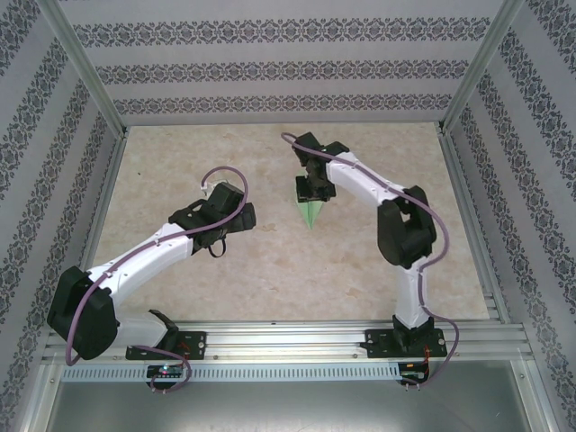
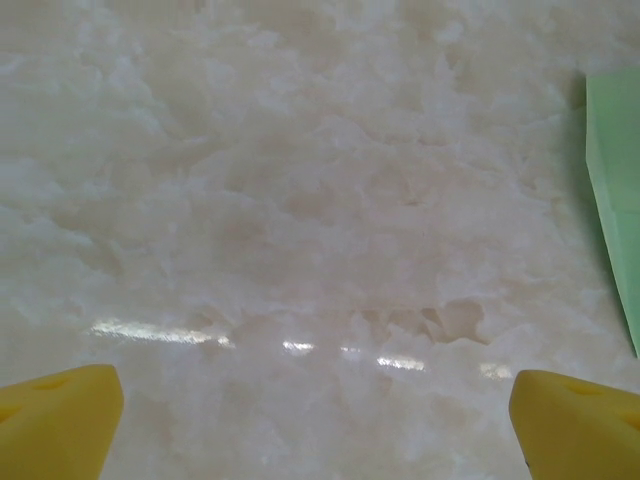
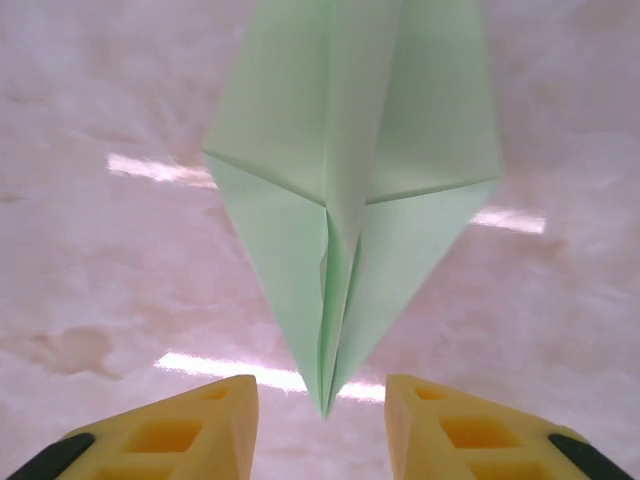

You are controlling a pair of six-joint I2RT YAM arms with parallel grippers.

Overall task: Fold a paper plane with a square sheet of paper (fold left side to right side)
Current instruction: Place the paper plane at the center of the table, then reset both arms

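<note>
The pale green sheet of paper (image 1: 310, 212) lies flat on the marble table, folded into a kite-shaped paper plane (image 3: 350, 180) with a centre crease and one long sharp tip. My right gripper (image 3: 322, 425) hovers over the plane, back from that tip. Its yellow fingers (image 3: 205, 425) stand apart above the paper without touching it. From above, the right gripper (image 1: 313, 191) sits over the plane's far end. My left gripper (image 1: 247, 218) is to the left of the plane, wide open over bare table. The left wrist view has the left gripper (image 2: 318, 425) empty and the paper's edge (image 2: 615, 170) at the far right.
Aluminium frame posts (image 1: 85, 63) and patterned walls (image 1: 270, 67) enclose the marble table (image 1: 207, 162). A metal rail (image 1: 288, 342) carrying both arm bases runs along the near edge.
</note>
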